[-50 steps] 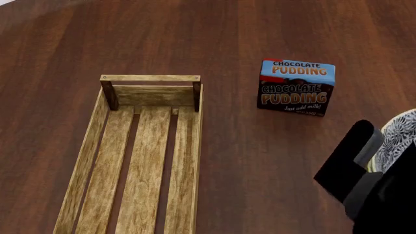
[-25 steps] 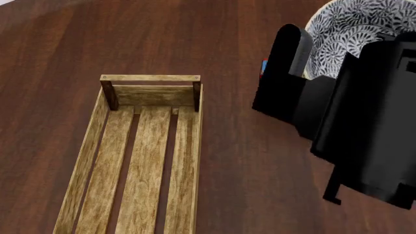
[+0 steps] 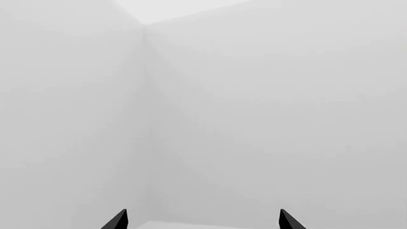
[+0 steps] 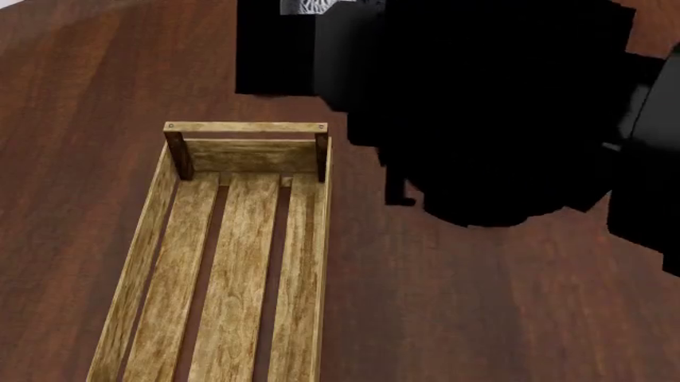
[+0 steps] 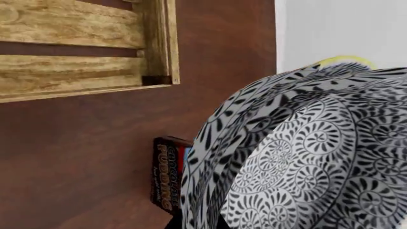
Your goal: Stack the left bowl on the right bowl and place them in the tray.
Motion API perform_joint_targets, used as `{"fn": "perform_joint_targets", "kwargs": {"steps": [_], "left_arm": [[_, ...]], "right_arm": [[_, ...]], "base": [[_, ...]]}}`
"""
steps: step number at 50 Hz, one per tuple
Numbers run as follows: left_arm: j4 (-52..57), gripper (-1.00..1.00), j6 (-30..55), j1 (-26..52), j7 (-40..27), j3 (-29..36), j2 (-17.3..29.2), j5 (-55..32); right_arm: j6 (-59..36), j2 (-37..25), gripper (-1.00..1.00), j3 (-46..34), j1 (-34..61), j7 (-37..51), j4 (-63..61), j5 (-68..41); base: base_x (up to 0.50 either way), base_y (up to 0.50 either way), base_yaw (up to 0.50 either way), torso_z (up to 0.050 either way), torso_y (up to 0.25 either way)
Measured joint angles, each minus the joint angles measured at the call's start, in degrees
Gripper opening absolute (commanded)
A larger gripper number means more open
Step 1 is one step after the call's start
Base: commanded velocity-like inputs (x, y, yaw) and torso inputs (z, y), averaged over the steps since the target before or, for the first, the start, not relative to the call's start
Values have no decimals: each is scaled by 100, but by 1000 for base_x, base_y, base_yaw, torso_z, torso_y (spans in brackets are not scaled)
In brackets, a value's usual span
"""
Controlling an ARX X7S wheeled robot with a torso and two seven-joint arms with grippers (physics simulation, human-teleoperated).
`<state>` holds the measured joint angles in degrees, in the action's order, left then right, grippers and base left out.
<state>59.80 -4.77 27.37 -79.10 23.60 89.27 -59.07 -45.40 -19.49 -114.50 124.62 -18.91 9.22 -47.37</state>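
Head view: right arm [image 4: 489,103] is a big black mass w/ its pincer somewhere inside it, hanging over the far right of the tabletop [image 4: 95,72], just right of the tray's [image 4: 143,263] far end. Only a sliver of patterned bowl [image 4: 317,5] peeks out at the far edge, beyond the tray. Tray has nothing in it that shows. Can't tell from here whether the right pincer is clamped.

Left wrist view: blank grey wall, nothing else. Left pincer [image 3: 202,220] tips spread wide apart, nothing between them.

Right wrist view: bowls [image 5: 305,157] fill the frame, black-and-white swirl pattern, two rims look nested, so the stack seems done. Tray corner beyond them, pudding box [image 5: 167,174] showing at the bowl's edge. Only the pincer tips are visible, so grip can't be confirmed, though the bowls look carried.

Risks: bowls look steeply tilted, so the top one could slide out of the stack. Coming down too early could catch the tray's right wall or knock the pudding box.

Vs 0.5 s ago: arm swung left and farther away, now covering the pudding box in head view; bowl nearly gone from sight.
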Motion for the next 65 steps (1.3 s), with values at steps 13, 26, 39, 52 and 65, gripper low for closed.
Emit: {"fn": "perform_joint_targets", "kwargs": {"steps": [13, 26, 39, 52, 65], "left_arm": [[10, 100, 78, 143, 43, 12, -7, -110], [14, 100, -10, 104, -21, 88, 47, -42], [16, 100, -114, -10, -133, 181, 64, 119], [16, 100, -243, -187, -277, 314, 70, 349], [17, 100, -316, -322, -394, 405, 71, 511]], "right_arm": [[988, 703, -100, 164, -248, -780, 838, 374], [1191, 1285, -100, 166, -366, -1710, 1121, 325], [1200, 1717, -100, 223, -501, -2422, 1362, 432], [981, 1885, -100, 940, -1254, -3199, 1622, 1661], [839, 1931, -100, 1953, -2313, -3999, 1860, 3406]], "base": [[0, 0, 0, 0, 2], [0, 0, 0, 1, 1], [0, 0, 0, 0, 1], [0, 0, 0, 0, 1], [0, 0, 0, 0, 1]]}}
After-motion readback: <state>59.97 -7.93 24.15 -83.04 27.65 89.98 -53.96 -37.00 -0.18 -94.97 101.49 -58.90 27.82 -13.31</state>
